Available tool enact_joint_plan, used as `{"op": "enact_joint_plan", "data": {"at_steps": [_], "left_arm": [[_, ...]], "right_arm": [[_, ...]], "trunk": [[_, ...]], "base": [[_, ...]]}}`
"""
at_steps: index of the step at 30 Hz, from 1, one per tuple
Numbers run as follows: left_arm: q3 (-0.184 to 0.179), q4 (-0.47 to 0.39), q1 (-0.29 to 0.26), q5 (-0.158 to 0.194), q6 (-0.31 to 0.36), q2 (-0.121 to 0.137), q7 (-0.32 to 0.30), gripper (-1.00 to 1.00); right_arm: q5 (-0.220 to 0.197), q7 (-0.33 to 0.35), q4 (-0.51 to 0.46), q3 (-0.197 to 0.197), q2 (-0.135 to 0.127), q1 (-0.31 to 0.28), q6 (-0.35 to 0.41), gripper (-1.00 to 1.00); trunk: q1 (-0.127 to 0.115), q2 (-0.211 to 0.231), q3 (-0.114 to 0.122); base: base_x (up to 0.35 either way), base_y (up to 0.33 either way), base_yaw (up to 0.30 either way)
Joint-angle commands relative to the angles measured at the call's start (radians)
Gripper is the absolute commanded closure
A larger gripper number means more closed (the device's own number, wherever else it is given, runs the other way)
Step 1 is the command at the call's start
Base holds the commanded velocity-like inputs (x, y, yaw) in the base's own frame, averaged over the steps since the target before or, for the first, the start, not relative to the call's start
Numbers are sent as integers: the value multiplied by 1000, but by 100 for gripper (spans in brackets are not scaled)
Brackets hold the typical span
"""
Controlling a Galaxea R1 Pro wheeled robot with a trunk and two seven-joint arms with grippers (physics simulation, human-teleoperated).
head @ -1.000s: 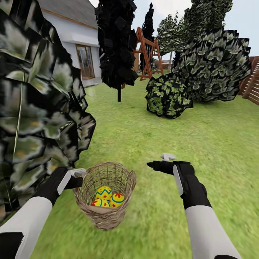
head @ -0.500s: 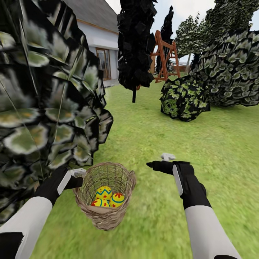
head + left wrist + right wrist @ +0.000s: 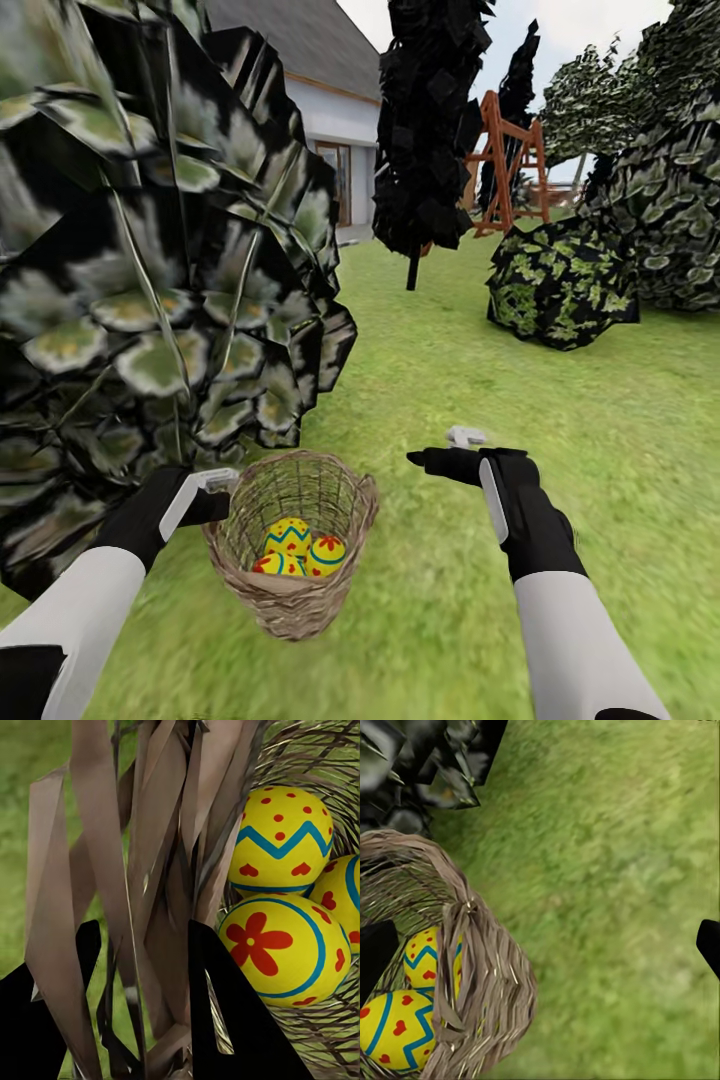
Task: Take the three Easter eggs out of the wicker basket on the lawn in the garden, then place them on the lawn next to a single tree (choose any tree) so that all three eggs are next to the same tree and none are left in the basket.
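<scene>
Lawn (image 3: 560,420) covers most of the head view, flat green grass running back to a white house (image 3: 330,120) with a grey roof. Tree (image 3: 150,250): its dark, green-flecked canopy takes up the whole left side of the head view, hanging low, leaves just above and beside the left arm; trunk not visible. Farther back: a slim black conifer (image 3: 430,130), a round leafy bush (image 3: 560,280), a bigger leafy mass (image 3: 670,220) at the right edge, an orange wooden A-frame (image 3: 505,160) between them. Wicker basket (image 3: 295,540) is held up off the grass close to the robot, near the tree's foliage. Left gripper (image 3: 215,485) is clamped on the basket's rim at the side; in the left wrist view its black fingers (image 3: 232,1020) straddle the woven wall strands, one outside and one inside. Right gripper (image 3: 440,450) is apart from the basket on its right, above bare grass, fingers spread, grasping nothing; the right wrist view shows a black fingertip at each edge with open lawn between. All three Easter eggs (image 3: 298,547) sit in the bottom of the basket, bunched and touching: one with a blue zigzag (image 3: 281,840), one with a red flower (image 3: 281,949), a third partly hidden behind them (image 3: 341,896).
</scene>
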Motion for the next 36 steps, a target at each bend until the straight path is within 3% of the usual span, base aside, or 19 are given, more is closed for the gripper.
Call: {"op": "enact_joint_plan", "data": {"at_steps": [1,8,19,23,32,34,36], "left_arm": [[-2,-1,-1,23,3,0,10,100],[-2,-2,-1,23,3,1,10,100],[-2,-6,-1,23,3,1,10,100],[-2,-6,-1,23,3,0,10,100],[-1,-4,-1,23,2,0,10,100],[-1,-4,-1,23,2,0,10,100],[-1,-5,-1,23,2,1,10,100]], "right_arm": [[8,8,-1,-3,1,-1,4,-100],[8,8,0,-5,1,-1,4,-100],[10,6,3,-3,5,-1,5,-100],[8,-41,7,10,6,3,5,-100],[10,-52,21,18,2,5,4,-100],[12,-55,20,37,2,5,4,-100],[14,-64,21,81,0,5,4,-100]], "trunk": [[0,0,0],[0,0,7],[0,0,18],[0,0,22],[0,0,23],[0,0,25],[0,0,27]], "base": [[0,-126,257],[0,-59,257],[0,-282,256],[0,-24,256],[-9,0,24],[-243,0,186],[-319,0,241]]}}
